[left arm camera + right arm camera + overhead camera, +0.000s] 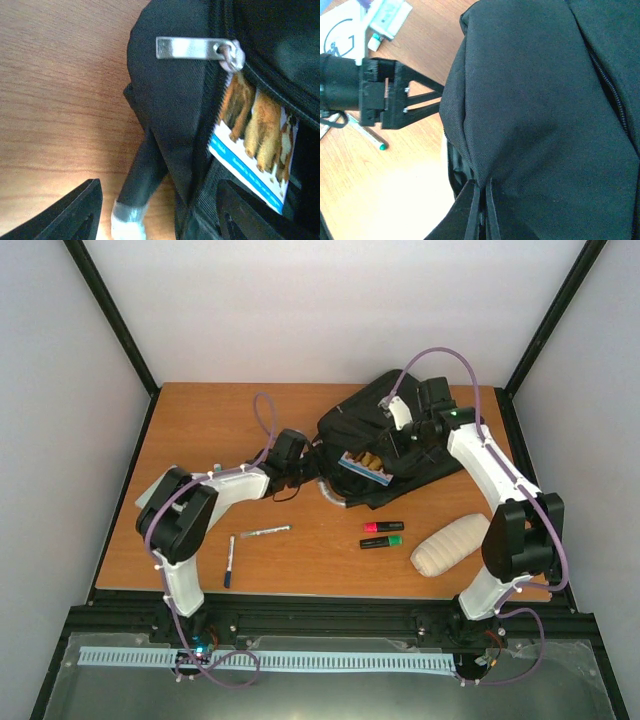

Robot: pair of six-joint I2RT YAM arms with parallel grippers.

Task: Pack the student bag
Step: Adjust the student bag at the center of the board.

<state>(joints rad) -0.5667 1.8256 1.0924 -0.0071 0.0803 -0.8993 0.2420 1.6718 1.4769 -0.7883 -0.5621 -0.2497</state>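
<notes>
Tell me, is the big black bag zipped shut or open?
Open. The student bag gapes beside its metal zip pull, and a book with dogs on its cover pokes out of the gap.

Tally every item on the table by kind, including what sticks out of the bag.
student bag: 1
book in its opening: 1
highlighters: 2 (pink highlighter, green highlighter)
pens: 2 (white pen, silver pen)
beige pouch: 1
pale flat item: 1
green-capped item: 1
Total: 9
</notes>
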